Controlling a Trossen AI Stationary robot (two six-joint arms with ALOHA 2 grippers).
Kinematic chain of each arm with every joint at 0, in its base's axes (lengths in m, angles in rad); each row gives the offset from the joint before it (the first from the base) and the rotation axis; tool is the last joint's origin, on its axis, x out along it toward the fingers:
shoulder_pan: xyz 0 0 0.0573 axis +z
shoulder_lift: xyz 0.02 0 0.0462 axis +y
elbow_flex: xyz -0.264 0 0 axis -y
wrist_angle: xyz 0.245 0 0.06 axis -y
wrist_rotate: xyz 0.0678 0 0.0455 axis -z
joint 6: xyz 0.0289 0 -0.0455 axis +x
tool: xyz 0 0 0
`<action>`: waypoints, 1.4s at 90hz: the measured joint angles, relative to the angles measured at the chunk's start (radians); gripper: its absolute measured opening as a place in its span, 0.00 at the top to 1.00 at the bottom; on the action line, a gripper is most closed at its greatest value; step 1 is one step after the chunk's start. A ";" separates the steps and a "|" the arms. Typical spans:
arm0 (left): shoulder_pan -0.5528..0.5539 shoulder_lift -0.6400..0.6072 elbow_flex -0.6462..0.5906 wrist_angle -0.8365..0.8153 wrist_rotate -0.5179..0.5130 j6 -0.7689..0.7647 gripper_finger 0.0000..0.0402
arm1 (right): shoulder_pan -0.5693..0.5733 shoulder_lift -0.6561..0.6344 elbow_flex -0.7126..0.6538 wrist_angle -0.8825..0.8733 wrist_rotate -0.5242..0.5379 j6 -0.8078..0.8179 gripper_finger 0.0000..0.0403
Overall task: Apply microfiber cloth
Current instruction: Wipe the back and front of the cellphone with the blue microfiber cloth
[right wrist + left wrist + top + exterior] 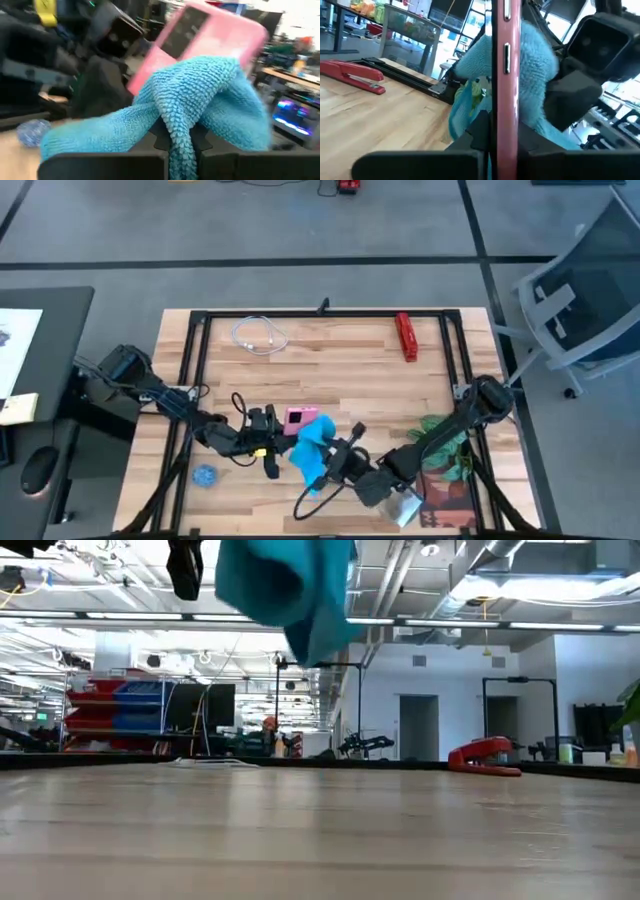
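The microfiber cloth point(312, 442), sky-blue and bunched, is up in the air near the table's front middle; the low view shows it hanging high over the wood point(290, 590). My right gripper point(176, 142) is shut on it. A pink phone point(297, 418) is held just left of the cloth by my left gripper point(502, 155), which is shut on it. The left wrist view shows the phone edge-on point(502, 60), with the cloth point(535, 60) bulging against its far face. The right wrist view shows its pink back point(200, 40) behind the cloth. My left gripper pinches the pink phone by its two flat faces at the near end point(503, 142), one finger on each. The fingers come about level from the table's left, along the phone's length. The phone sticks out beyond the fingers, clear of the table. My right gripper pinches a gathered fold of the cloth point(176, 131), several layers thick, between its two fingers. It comes from the table's right, slanting toward the phone. The cloth is lifted clear and drapes slack to both sides of the fingers, its bulk against the phone.
A red stapler point(405, 337) lies at the far right, a white cable point(258, 335) at the far left. A small blue ball point(205, 475) sits near the front left. A green plant point(447, 442) stands at the right edge. A black frame point(320, 312) borders the table.
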 joint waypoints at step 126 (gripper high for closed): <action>-0.004 0.001 -0.002 -0.047 0.007 -0.003 0.97 | 0.051 -0.041 0.105 -0.736 0.081 0.391 1.00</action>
